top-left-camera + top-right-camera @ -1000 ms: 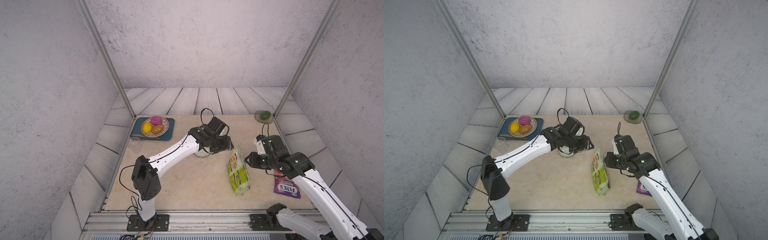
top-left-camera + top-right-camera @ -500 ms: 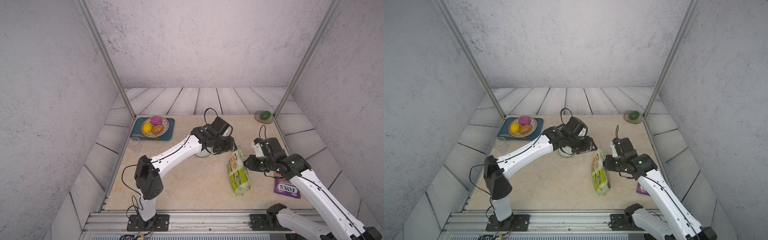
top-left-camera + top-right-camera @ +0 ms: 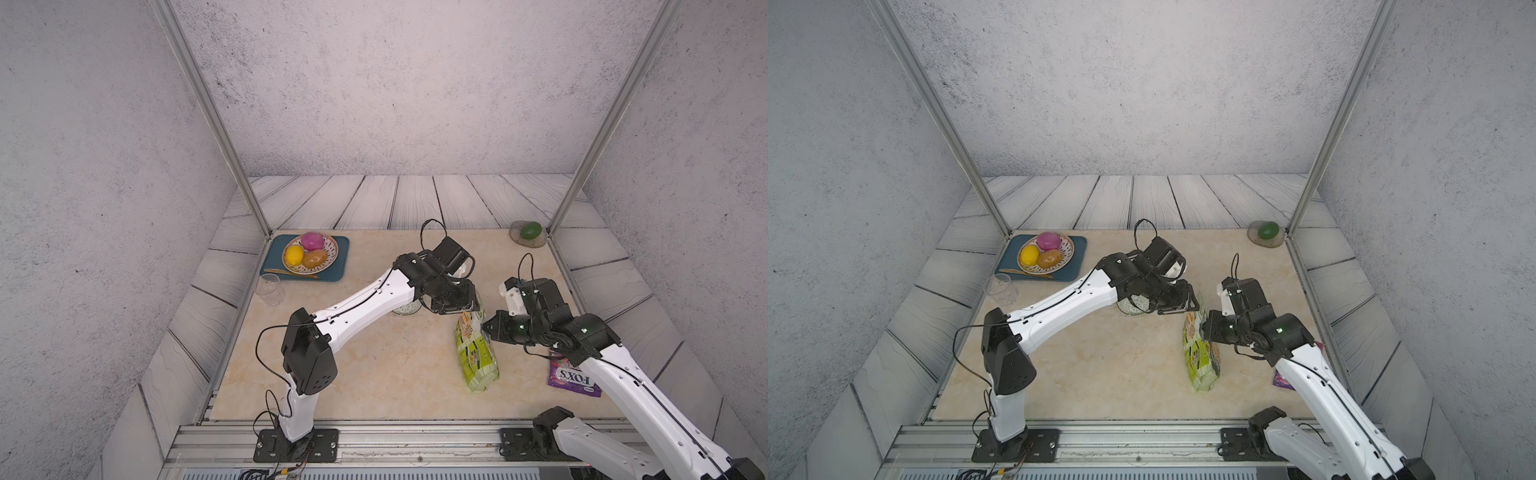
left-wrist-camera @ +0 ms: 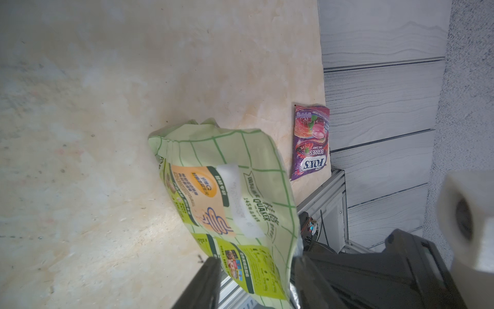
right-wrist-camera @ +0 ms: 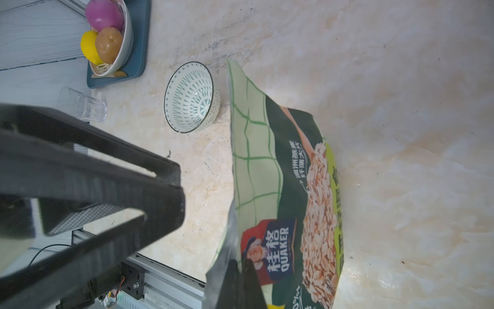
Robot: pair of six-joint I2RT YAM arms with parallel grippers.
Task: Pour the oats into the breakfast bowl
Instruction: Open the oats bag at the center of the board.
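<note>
Right of centre in both top views lies the oats bag (image 3: 478, 353), right hand (image 5: 239, 278) clenched on its edge, left hand (image 4: 254, 275) astride its top, grip unclear; the breakfast bowl (image 5: 191, 97) beside it sits empty, nothing poured.

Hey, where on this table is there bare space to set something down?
Widest bare patch: front middle, between the left arm and the oats bag. Also the back strip between the blue tray and green fruit. Crowded around the breakfast bowl and the bag's top end.
</note>
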